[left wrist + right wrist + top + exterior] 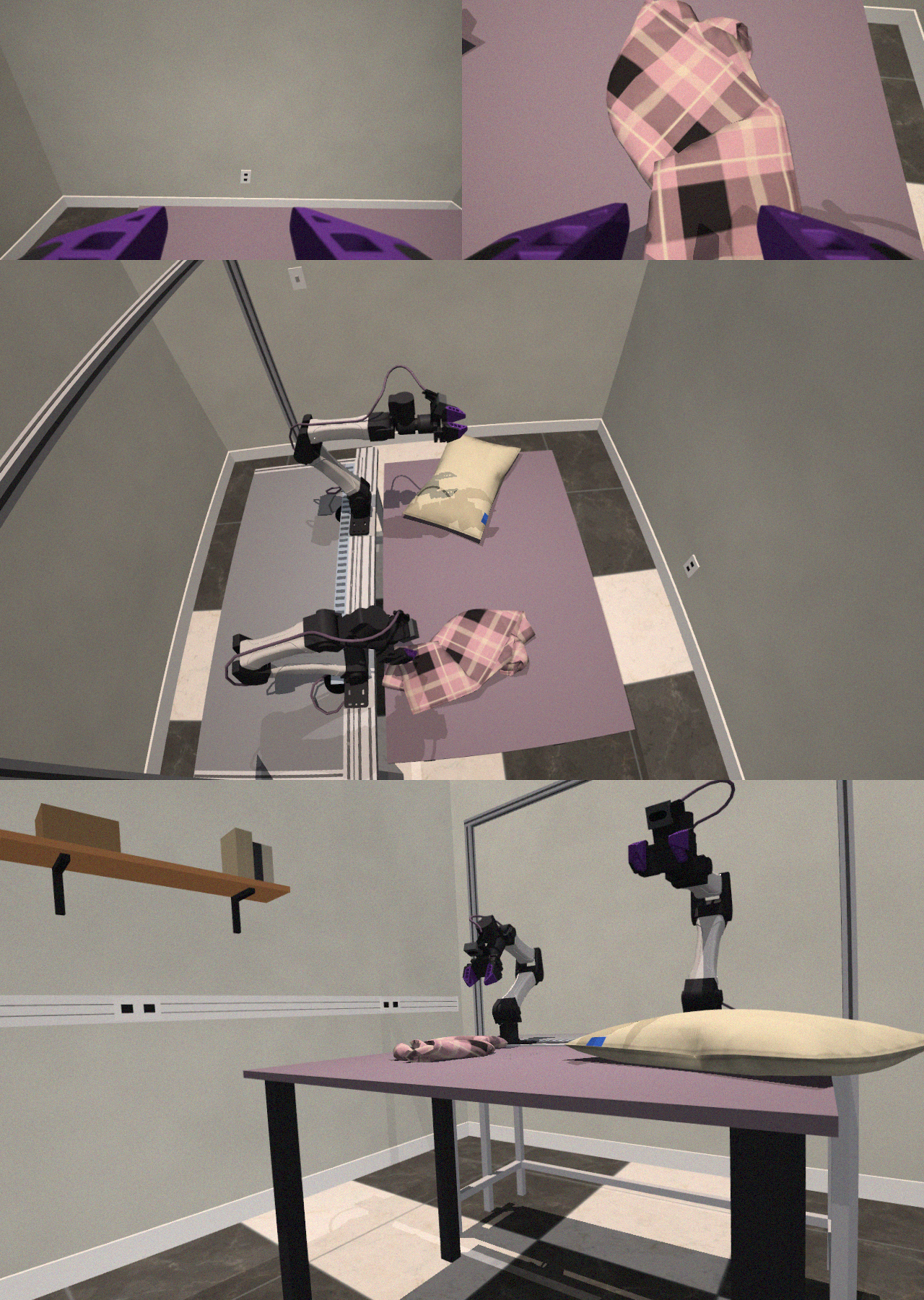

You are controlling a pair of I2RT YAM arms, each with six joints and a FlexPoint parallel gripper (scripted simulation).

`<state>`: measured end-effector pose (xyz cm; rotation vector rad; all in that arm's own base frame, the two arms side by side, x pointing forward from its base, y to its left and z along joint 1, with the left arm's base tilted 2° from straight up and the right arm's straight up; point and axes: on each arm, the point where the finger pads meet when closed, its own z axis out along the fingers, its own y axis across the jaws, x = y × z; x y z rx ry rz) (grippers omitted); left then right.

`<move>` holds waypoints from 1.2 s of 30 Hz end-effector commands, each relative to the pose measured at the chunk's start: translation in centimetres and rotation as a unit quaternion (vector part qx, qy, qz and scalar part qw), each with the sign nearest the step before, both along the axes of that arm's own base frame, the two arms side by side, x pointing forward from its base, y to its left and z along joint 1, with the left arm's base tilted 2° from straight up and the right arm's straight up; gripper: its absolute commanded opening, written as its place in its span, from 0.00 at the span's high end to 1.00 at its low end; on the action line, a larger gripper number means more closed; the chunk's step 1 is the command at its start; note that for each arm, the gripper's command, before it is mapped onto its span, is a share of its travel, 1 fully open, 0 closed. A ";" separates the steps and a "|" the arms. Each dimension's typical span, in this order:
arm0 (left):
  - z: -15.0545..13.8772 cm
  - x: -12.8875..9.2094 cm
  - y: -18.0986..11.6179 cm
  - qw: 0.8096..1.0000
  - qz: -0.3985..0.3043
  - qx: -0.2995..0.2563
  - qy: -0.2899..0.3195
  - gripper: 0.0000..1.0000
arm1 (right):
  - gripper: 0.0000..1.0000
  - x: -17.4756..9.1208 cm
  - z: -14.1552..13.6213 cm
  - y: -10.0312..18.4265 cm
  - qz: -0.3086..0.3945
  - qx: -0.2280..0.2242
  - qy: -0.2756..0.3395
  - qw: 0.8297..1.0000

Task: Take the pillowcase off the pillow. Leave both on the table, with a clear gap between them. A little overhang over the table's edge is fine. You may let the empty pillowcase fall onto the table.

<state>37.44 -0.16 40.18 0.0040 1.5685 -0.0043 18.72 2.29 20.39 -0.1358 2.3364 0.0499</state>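
Note:
The cream pillow (pixel 474 466) (pixel 743 1035), with a blue tag, lies bare on the purple table (pixel 542 570) (pixel 362 1074) (pixel 426 222) (pixel 552 108), its far end at the edge. The pink plaid pillowcase (pixel 478 648) (pixel 449 1047) (pixel 686 87) lies flat, crumpled and partly folded, at the table's other end. A wide gap separates them. My left gripper (pixel 464 421) (pixel 658 852) (pixel 228 216) is open and empty, high by the pillow's far end. My right gripper (pixel 413 648) (pixel 480 978) (pixel 693 214) is open and empty, above the near part of the pillowcase.
The metal rail (pixel 363 570) carrying both arm bases runs along one side of the table. Frame posts (pixel 258 344) (pixel 844 896) stand behind the arms. A wall shelf (pixel 148 870) with boxes is well away from the table.

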 end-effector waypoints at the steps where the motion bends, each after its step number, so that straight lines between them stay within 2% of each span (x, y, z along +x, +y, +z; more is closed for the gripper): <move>1: -0.3 0.0 -0.3 1.000 -0.007 -0.002 0.000 0.40 | 0.40 -0.1 0.8 0.1 -0.002 0.000 0.003 1.000; 8: -0.3 0.0 -0.3 1.000 -0.007 -0.002 0.000 0.40 | 0.40 -0.2 1.3 0.1 -0.002 0.000 0.005 1.000; 17: -0.1 0.2 0.0 1.000 -0.001 -0.002 0.003 0.40 | 0.40 5.1 6.5 -0.3 -0.017 0.011 -0.112 0.994; 20: 0.6 -0.3 0.1 1.000 0.000 -0.001 -0.007 0.40 | 0.40 5.5 5.8 -0.3 -0.017 0.009 -0.107 0.994; 21: 1.0 -0.5 0.2 1.000 0.002 -0.002 -0.010 0.40 | 0.40 6.1 7.5 -0.3 -0.019 0.012 -0.130 0.991; 26: 1.8 -0.5 0.1 1.000 0.003 -0.002 -0.016 0.40 | 0.40 8.7 10.2 -0.7 -0.029 0.016 -0.181 0.983; 34: 0.8 0.2 0.2 1.000 0.003 -0.001 -0.004 0.40 | 0.40 12.7 14.6 -1.2 -0.038 0.020 -0.264 0.963; 36: 0.8 0.2 0.2 1.000 0.003 -0.001 -0.004 0.40 | 0.40 12.7 14.6 -1.2 -0.038 0.020 -0.264 0.963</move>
